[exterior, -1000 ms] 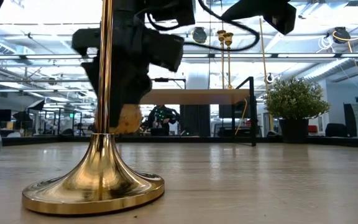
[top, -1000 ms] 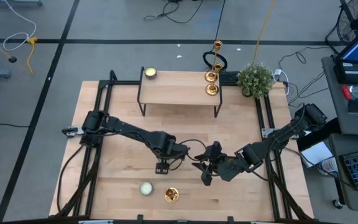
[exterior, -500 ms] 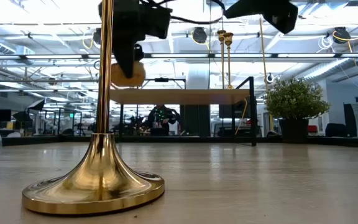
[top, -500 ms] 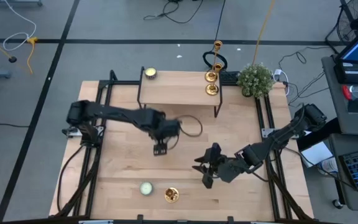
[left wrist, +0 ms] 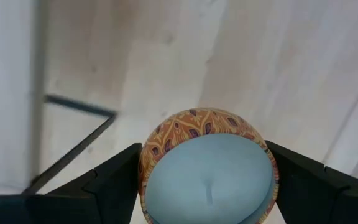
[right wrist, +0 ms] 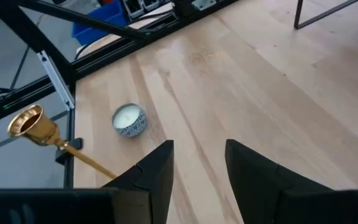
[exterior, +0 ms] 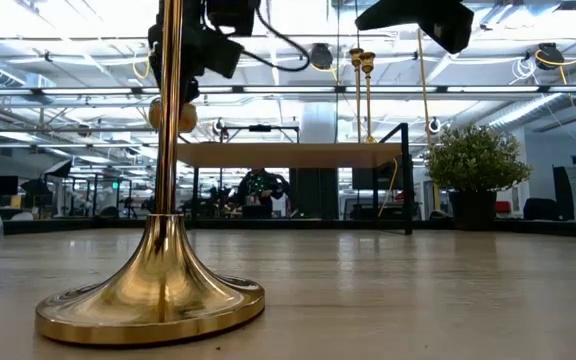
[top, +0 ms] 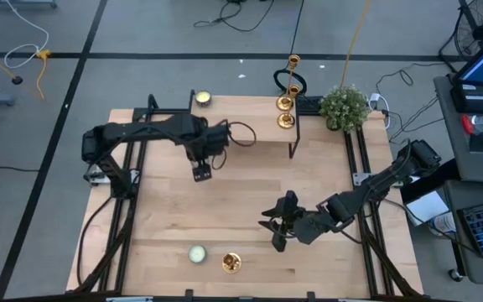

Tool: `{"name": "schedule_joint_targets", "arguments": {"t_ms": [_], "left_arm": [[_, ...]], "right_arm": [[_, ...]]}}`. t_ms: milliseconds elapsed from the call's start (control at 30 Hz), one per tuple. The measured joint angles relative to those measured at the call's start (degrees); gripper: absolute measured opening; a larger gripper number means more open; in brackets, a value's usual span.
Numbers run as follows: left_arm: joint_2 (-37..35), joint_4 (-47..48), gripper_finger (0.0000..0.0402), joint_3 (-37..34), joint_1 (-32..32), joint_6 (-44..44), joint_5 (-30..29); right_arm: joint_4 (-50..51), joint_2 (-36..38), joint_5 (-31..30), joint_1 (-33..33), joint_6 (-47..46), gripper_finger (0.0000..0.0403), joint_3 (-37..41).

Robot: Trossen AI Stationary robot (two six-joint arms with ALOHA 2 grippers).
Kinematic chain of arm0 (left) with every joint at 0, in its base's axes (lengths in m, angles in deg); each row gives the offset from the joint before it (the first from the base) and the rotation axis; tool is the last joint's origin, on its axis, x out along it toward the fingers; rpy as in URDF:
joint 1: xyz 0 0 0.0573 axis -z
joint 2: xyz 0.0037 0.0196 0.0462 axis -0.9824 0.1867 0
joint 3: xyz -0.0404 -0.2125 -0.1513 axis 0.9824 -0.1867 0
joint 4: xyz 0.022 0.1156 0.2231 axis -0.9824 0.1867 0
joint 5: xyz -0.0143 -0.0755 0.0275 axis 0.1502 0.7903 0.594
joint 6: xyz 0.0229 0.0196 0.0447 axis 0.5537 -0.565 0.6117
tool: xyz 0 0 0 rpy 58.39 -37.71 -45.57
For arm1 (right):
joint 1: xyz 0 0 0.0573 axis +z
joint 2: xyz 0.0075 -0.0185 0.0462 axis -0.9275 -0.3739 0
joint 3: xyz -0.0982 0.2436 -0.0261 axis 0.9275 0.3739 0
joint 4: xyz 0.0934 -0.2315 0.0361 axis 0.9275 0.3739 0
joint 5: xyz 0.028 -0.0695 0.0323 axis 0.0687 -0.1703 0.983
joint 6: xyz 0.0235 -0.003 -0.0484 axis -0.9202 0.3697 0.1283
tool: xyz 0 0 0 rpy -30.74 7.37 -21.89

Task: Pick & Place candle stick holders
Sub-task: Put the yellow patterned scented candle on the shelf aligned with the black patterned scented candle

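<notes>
Two candle stick holders [top: 285, 111] on shelf [top: 241, 126] at right end; third [top: 231, 263] near front edge, beside candle [top: 196, 253], seemingly apart.

Three shiny gold candle stick holders stand upright, each with a flared round base, a slim stem and a small cup on top. One candle stick holder [top: 231, 262] stands alone near the table's front edge, its base [exterior: 151, 300] flat on the wood. The other two holders [top: 285, 111] stand close together on the right end of the raised shelf at the back.
</notes>
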Motion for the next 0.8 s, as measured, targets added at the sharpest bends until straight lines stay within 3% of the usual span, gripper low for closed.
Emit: {"name": "schedule_joint_targets", "arguments": {"t_ms": [400, 800], "left_arm": [[0.02, 5.12, 0.0300, 3.72, -9.12, 7.42, -2.26], [3.19, 5.00, 0.0305, 16.86, -15.65, 0.63, 1.20]], "right_arm": [[-0.02, 0.00, -0.10, 0.02, -0.93, 0.0144, 0.00], [-0.77, 0.00, -0.23, -1.45, -0.61, 0.0144, 0.00]]}}
